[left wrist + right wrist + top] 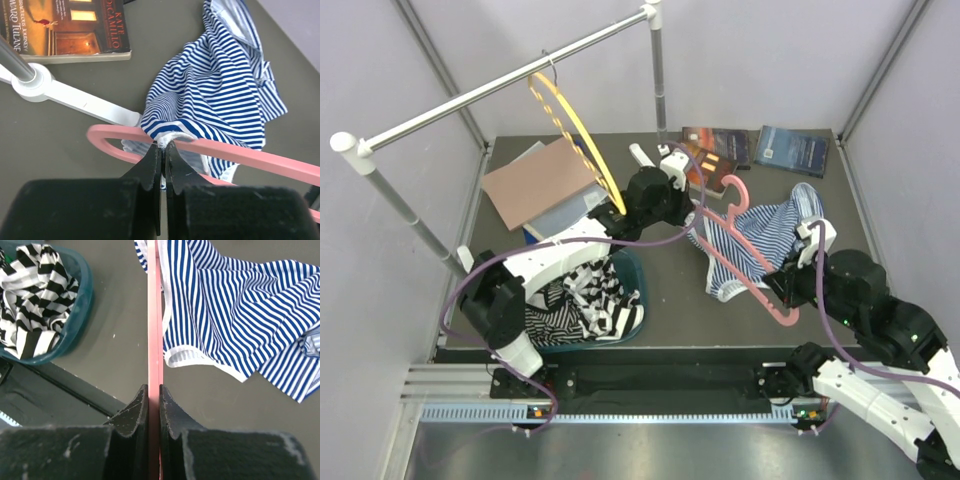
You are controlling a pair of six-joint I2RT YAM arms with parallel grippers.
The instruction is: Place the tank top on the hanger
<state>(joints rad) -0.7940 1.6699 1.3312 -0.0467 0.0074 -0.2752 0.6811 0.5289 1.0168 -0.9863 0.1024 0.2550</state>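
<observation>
The blue-and-white striped tank top lies bunched on the table right of centre, mostly beneath the pink hanger. My left gripper is shut on a fold of the tank top where it crosses the hanger's arm. In the top view the left gripper is at the garment's left edge. My right gripper is shut on the hanger's pink bar, with the tank top spread to its right. In the top view the right gripper is at the hanger's near end.
A teal basket of black-and-white striped clothes sits at the near left. A yellow hanger hangs on the metal rail. Books lie at the back right, one near the rail's white foot. A brown board lies back left.
</observation>
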